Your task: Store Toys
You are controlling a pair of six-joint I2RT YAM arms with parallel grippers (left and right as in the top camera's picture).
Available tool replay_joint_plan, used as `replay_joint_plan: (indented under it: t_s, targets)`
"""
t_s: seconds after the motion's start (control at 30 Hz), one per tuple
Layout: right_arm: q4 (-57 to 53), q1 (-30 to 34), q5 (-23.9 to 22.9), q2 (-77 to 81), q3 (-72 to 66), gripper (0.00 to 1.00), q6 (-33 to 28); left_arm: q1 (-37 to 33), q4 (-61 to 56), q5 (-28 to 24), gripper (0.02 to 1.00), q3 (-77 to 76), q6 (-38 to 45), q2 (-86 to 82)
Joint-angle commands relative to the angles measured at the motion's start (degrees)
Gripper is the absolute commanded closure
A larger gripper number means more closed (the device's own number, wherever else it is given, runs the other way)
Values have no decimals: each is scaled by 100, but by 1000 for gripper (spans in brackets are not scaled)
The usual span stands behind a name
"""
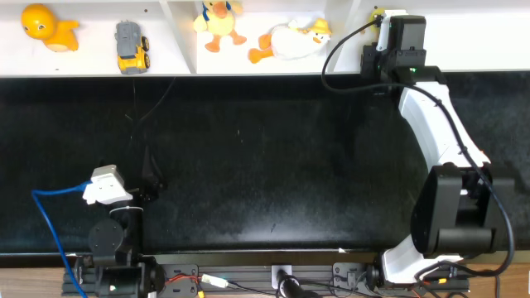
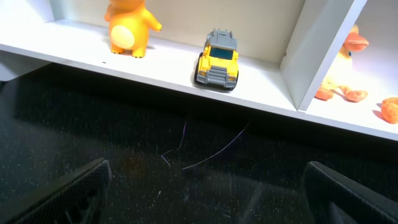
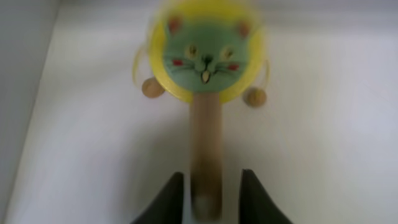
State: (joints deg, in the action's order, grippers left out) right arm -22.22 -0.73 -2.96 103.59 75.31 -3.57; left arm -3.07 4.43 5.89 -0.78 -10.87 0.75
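Observation:
A rattle drum with a green cat face and yellow rim [image 3: 205, 56] lies on the white shelf floor [image 3: 323, 137] in the right compartment. Its wooden handle [image 3: 206, 155] runs back between my right gripper's fingers. The right gripper [image 3: 211, 199] is open, with a narrow gap showing on each side of the handle. From above, the right gripper [image 1: 383, 29] is at the shelf's right end, a bit of yellow toy [image 1: 378, 13] peeking beside it. My left gripper [image 2: 205, 199] is open wide over the black mat [image 2: 124, 143], holding nothing, in front of the shelf.
On the shelf [image 1: 248, 66] stand an orange dinosaur-like figure, a yellow and grey truck [image 1: 131, 45] [image 2: 217, 59], and two plush ducks [image 1: 219, 23] [image 1: 290, 40]. White dividers [image 2: 317, 50] separate the compartments. The left arm [image 1: 112, 215] is folded near its base.

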Motion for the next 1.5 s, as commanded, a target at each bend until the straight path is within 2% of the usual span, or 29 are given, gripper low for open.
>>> replay_joint_plan:
  t_s: [0.03,0.1,0.27,0.37,0.43,0.47,0.63,0.73,0.97,1.07,1.23,1.4,1.5]
  targets:
    - [-2,39,61,17,-26,641,42,15,-24,63,20,31,-120,-59]
    - [-2,39,61,17,-26,625,42,15,-24,63,23,31,-120,-59]
    - [-24,37,57,2,-24,441,42,15,-24,63,20,33,-120,-59]
    - [-157,39,37,-114,-9,266,87,15,-24,63,20,31,-120,-59]
    - [-295,39,7,-260,11,69,103,15,-24,63,20,31,-120,-59]
    - [-391,39,-68,-363,26,3,164,15,-24,63,23,31,-120,-59]
    - [-1088,39,-616,-1056,39,5,691,15,-24,63,20,31,-120,-59]
    - [-1755,39,-695,-1526,39,5,1150,15,-24,63,20,33,-120,-59]
    - [-3847,39,-717,-2402,37,3,3440,15,-24,63,23,31,-120,-59]
    - [-4690,46,-721,-2651,31,3,4096,15,-24,63,20,31,-120,-59]
    - [-5558,448,-649,-2887,-109,1,4500,15,-24,63,20,33,-120,-59]
    - [-5893,1799,-98,-3161,-291,1,4301,15,-24,63,20,33,-120,-59]
    - [-5923,2723,11,-3292,-295,3,4164,15,-24,63,20,33,-120,-59]
